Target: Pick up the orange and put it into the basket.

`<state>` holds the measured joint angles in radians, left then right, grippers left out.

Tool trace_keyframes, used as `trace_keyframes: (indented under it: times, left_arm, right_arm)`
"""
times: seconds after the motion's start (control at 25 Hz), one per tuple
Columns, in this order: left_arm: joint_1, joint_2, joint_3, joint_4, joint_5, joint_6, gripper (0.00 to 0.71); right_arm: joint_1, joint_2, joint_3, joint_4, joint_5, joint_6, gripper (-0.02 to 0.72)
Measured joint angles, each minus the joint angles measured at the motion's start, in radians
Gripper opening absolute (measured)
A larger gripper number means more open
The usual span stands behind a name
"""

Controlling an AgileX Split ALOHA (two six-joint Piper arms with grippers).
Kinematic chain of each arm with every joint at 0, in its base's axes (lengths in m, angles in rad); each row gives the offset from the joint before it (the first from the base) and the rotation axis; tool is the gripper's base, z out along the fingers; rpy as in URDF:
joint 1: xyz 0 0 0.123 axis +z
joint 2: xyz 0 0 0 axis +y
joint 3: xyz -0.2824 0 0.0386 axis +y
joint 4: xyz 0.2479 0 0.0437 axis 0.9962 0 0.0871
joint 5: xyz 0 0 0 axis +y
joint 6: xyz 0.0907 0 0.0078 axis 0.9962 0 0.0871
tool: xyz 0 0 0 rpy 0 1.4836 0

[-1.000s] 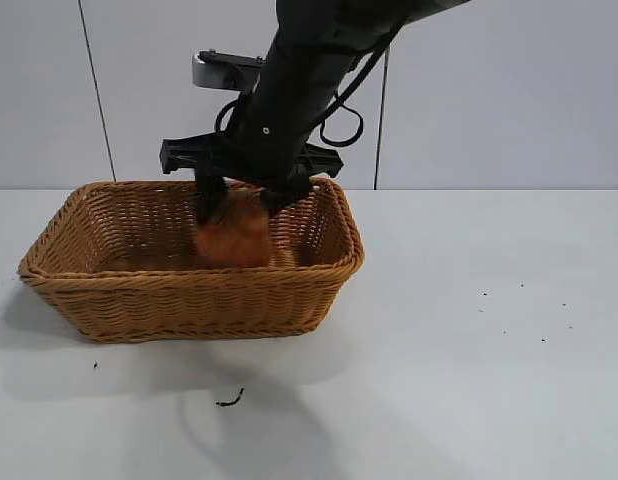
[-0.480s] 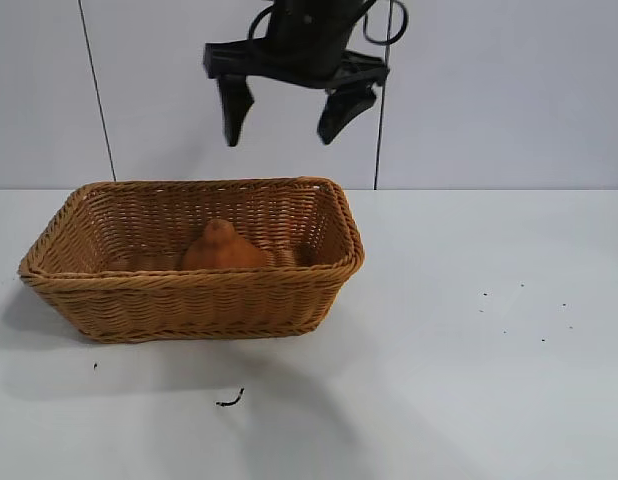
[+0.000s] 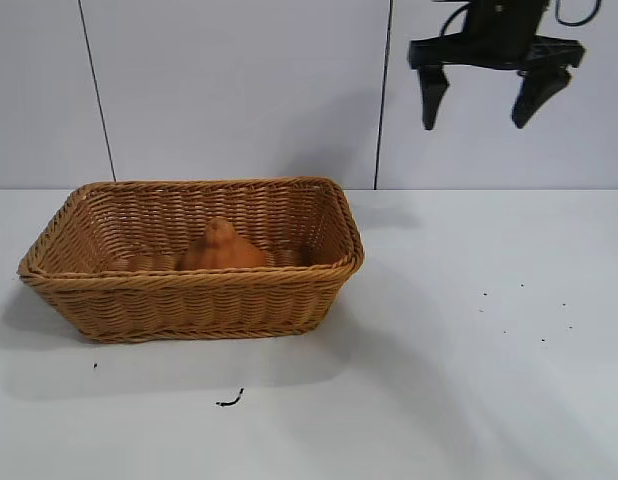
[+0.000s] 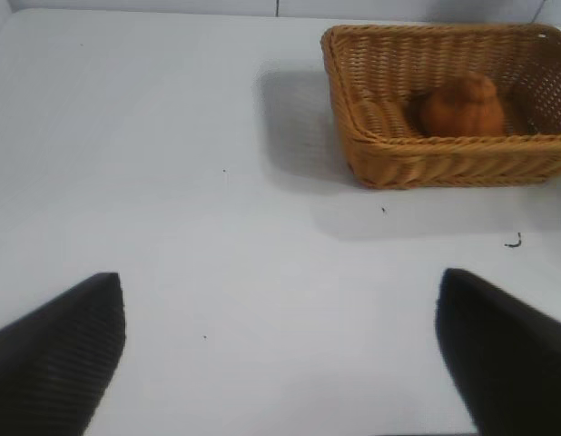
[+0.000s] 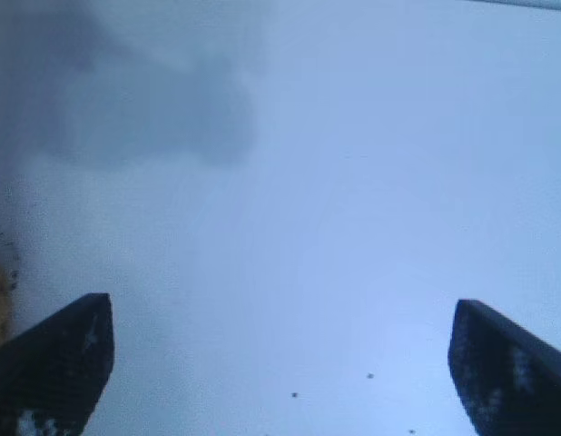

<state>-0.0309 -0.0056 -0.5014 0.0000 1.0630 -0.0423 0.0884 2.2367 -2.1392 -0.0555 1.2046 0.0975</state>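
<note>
The orange lies inside the tan wicker basket on the left half of the white table, clear of any gripper. My right gripper hangs high above the table, up and to the right of the basket, open and empty. In the right wrist view it shows only bare table between its fingers. The left wrist view shows the basket with the orange in it farther off. My left gripper is open and empty over bare table, out of the exterior view.
A small dark scrap lies on the table in front of the basket. A few dark specks dot the right side. A grey panelled wall stands behind the table.
My right gripper let go of the orange inside the basket, rose, and swung up and to the right, open. The orange settled in the basket.
</note>
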Motion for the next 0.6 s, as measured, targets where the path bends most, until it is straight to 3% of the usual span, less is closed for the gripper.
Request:
trace_keyframes:
  times: [0.2, 0.6]
  left_arm:
    - [0.000, 0.000, 0.000, 0.000, 0.000, 0.000, 0.666]
    - [0.000, 0.000, 0.000, 0.000, 0.000, 0.000, 0.666]
  right_arm:
    - [-0.088, 0.000, 0.000, 0.061, 0.010, -0.024, 0.694]
    - [-0.088, -0.056, 0.102, 0.075, 0.010, -0.069, 0.694]
